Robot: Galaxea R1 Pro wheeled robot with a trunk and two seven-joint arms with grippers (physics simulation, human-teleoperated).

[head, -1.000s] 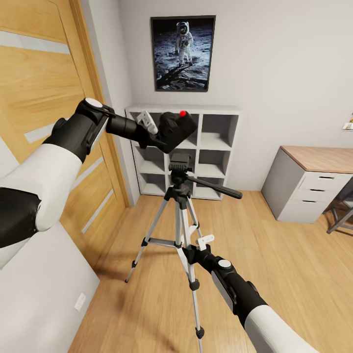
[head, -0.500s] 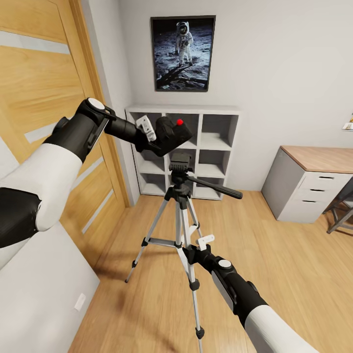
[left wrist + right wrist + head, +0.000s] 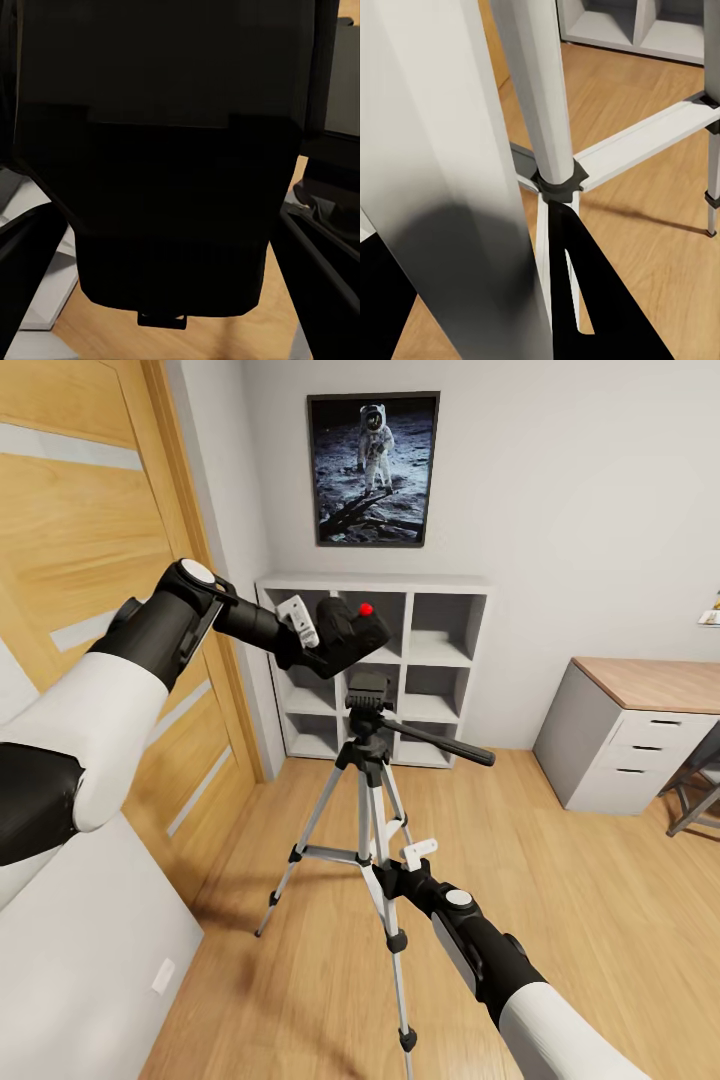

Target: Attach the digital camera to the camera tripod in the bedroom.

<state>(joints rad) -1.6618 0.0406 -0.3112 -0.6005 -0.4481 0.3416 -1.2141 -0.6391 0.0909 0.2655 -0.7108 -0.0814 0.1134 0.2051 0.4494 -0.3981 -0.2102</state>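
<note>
The black digital camera (image 3: 350, 628), red spot on its top corner, hangs tilted just above and slightly left of the camera tripod's black head (image 3: 368, 690), a small gap between them. My left gripper (image 3: 335, 632) is shut on it, the gripper's white bracket (image 3: 298, 618) showing. In the left wrist view the camera's dark body (image 3: 172, 150) blocks nearly everything. The camera tripod (image 3: 368, 800) stands on the wood floor, pan handle pointing right. My right gripper (image 3: 398, 868) is shut on a silver leg low down, and that leg (image 3: 536, 90) appears very close in the right wrist view.
A white cube shelf (image 3: 440, 650) stands behind the tripod under a framed astronaut poster (image 3: 372, 468). The oak door (image 3: 90, 540) is at the left, a pale wall (image 3: 80, 960) at lower left. A desk with drawers (image 3: 640, 740) sits at right.
Over the last second my left gripper lowered the camera and tilted it closer to the tripod head. In the last half second it has hardly moved. The right arm has stayed still.
</note>
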